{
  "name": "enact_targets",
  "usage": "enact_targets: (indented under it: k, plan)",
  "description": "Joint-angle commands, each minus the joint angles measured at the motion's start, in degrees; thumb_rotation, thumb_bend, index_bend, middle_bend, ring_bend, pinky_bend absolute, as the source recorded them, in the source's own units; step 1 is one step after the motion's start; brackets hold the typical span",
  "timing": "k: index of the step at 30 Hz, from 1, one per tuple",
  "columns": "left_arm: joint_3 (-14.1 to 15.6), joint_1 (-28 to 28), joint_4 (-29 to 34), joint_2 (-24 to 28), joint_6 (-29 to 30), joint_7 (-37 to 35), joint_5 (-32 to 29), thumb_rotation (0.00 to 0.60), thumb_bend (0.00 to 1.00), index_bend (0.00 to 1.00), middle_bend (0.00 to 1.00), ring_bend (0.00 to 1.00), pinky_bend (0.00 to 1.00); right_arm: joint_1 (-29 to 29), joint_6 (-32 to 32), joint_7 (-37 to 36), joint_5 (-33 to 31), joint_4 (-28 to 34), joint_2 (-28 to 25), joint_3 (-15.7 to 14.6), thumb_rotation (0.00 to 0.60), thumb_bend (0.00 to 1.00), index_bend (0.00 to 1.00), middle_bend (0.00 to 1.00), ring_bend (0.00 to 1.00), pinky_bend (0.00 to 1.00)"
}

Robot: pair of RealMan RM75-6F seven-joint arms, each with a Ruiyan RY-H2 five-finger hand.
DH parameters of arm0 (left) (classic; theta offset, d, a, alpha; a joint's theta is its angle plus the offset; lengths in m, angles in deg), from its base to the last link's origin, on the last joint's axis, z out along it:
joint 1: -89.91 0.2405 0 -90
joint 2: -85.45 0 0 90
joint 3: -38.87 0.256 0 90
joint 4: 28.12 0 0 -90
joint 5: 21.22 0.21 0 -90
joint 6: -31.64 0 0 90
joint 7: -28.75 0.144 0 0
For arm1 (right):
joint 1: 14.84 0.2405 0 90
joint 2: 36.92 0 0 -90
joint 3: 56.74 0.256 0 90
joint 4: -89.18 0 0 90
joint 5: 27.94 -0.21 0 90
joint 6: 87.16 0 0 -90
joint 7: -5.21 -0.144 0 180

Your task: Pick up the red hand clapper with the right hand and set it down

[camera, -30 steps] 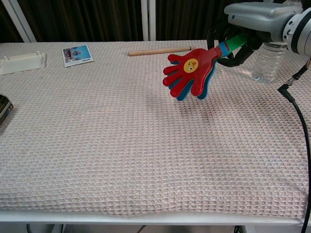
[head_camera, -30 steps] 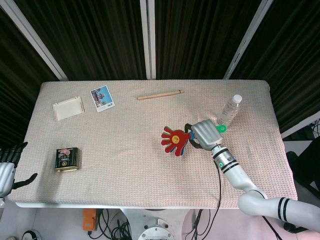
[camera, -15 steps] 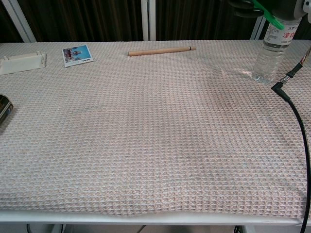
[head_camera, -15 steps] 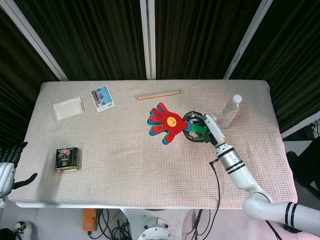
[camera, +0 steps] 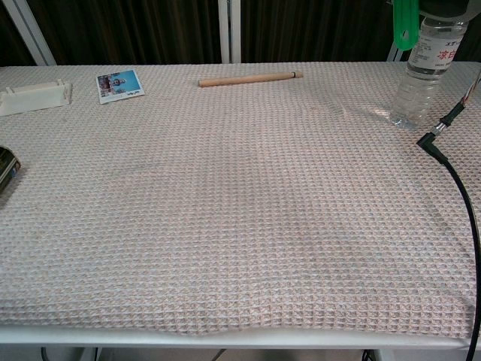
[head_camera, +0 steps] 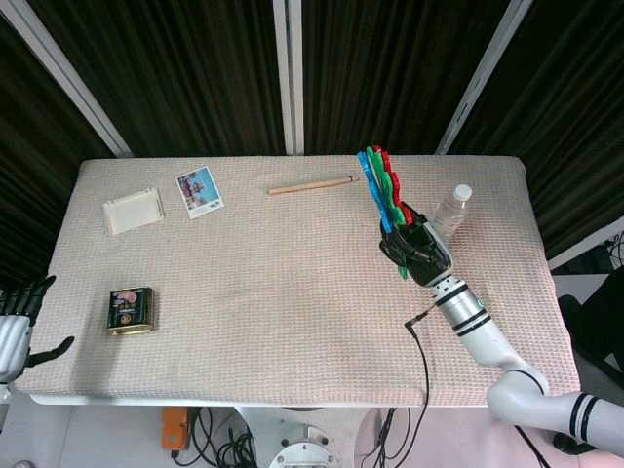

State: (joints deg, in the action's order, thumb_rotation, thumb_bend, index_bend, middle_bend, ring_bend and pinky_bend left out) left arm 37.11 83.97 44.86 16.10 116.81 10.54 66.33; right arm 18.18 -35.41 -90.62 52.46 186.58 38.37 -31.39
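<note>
Above the right half of the cloth-covered bench (head_camera: pixel 244 292), the right hand (head_camera: pixel 417 252) grips the red hand clapper (head_camera: pixel 382 187) by its handle, fingers closed around it, the clapper raised edge-on near the water bottle (head_camera: pixel 448 215); the left hand (head_camera: pixel 14 327) rests open off the bench's left edge.

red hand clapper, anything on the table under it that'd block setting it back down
Nothing visible does. The right hand holds the red hand clapper raised above the table. The cloth below looks bare; the water bottle stands to its right and the wooden stick lies to the left, both apart.
</note>
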Motion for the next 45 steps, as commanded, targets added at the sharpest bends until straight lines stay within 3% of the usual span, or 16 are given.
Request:
enact_targets:
  k: [1,7,9,11,20,29,41,43,44,45]
  plan:
    - [0.0,0.0,0.0,0.0,0.0,0.0,0.0,0.6,0.18,0.04,0.0,0.0,0.01,2.5,7.2,47.6,6.3,-7.2,6.7,-4.0,0.6,0.49,0.87,0.86,0.9,1.0]
    - [0.1,0.1,0.0,0.1,0.1,-0.2,0.0,0.6,0.18,0.04,0.0,0.0,0.01,5.6,3.8,82.7,3.1,-11.2,10.8,-8.5,0.6,0.49,0.86,0.86,0.9,1.0]
    - [0.1,0.2,-0.1,0.1,0.1,-0.3,0.0,0.6,0.18,0.04,0.0,0.0,0.01,5.7,4.7,91.9,1.2,-12.4,12.6,-9.2,0.6,0.49,0.85,0.86,0.9,1.0]
    - [0.2,0.2,-0.1,0.2,0.0,-0.6,0.0,0.6,0.18,0.04,0.0,0.0,0.01,6.0,3.7,95.7,-1.3,-12.0,13.1,-9.6,0.6,0.49,0.85,0.86,0.9,1.0]
    - [0.0,0.1,-0.2,0.1,0.1,-0.6,0.0,0.6,0.18,0.04,0.0,0.0,0.01,6.2,2.9,92.7,-5.2,-10.1,11.6,-9.1,0.6,0.49,0.85,0.87,0.9,1.0]
    - [0.1,0.0,-0.5,-0.2,-0.2,-0.7,-0.1,0.6,0.18,0.04,0.0,0.0,0.01,5.0,6.3,79.2,-5.3,-12.2,16.8,-8.6,0.6,0.49,0.85,0.86,0.9,1.0]
    - [0.3,0.4,-2.7,-0.5,-0.2,-3.4,-0.4,0.6,0.18,0.04,0.0,0.0,0.01,8.5,6.0,89.7,-11.5,-21.1,27.8,-8.1,0.6,0.47,0.78,0.84,0.89,1.0]
    - [0.4,0.5,-3.2,-0.6,-0.4,-3.9,-0.5,0.6,0.18,0.04,0.0,0.0,0.01,9.1,5.5,90.4,-11.9,-22.1,28.9,-7.9,0.6,0.41,0.71,0.79,0.82,0.98]
    - [0.4,0.6,-3.4,-0.6,-0.4,-4.1,-0.5,0.6,0.18,0.04,0.0,0.0,0.01,9.6,4.4,91.0,-12.1,-22.5,29.0,-8.3,0.6,0.33,0.58,0.68,0.67,0.91]
    - [0.4,0.6,-3.7,-0.6,-0.4,-4.4,-0.6,0.6,0.18,0.04,0.0,0.0,0.01,10.8,-0.1,91.7,-12.7,-22.0,27.6,-9.5,0.6,0.21,0.36,0.46,0.42,0.71]
